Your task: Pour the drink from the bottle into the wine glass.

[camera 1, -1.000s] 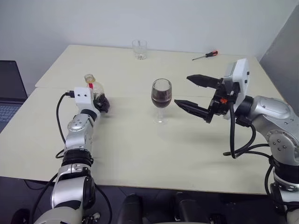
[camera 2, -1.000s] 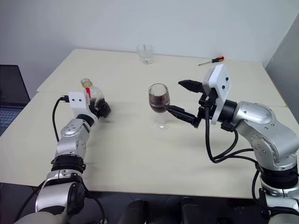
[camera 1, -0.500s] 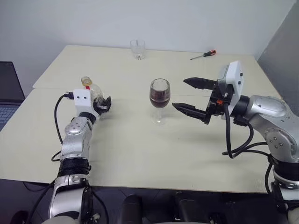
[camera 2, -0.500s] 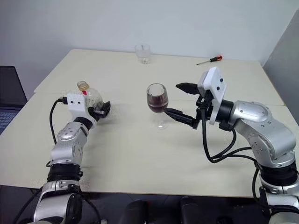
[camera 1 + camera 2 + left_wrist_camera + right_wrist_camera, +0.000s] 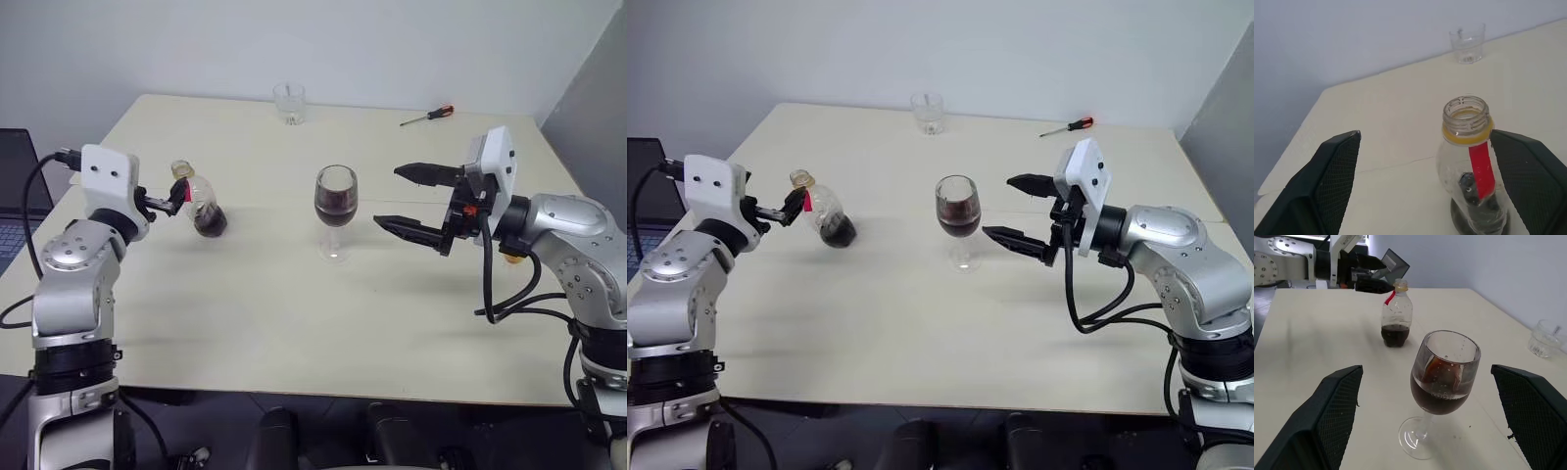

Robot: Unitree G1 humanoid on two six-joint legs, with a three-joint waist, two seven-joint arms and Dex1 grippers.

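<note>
The bottle (image 5: 201,205) stands upright and uncapped on the table's left half, with a yellow neck ring, a red label strip and a little dark drink (image 5: 209,222) at its bottom. My left gripper (image 5: 167,201) hangs open just left of its neck, clear of it. In the left wrist view the bottle (image 5: 1469,161) stands ahead between the spread fingers (image 5: 1327,186). The wine glass (image 5: 335,209) stands at the centre, its bowl about half full of dark drink. My right gripper (image 5: 388,196) is open to the right of the bowl, not touching it.
A short clear tumbler (image 5: 290,103) stands at the table's far edge. A red-handled screwdriver (image 5: 427,116) lies at the back right. A laptop (image 5: 15,186) sits off the table's left side. A grey panel rises at the far right.
My left gripper opened off the bottle, then rose and drew back to the left. The bottle stays standing on the table. The right gripper barely moved.
</note>
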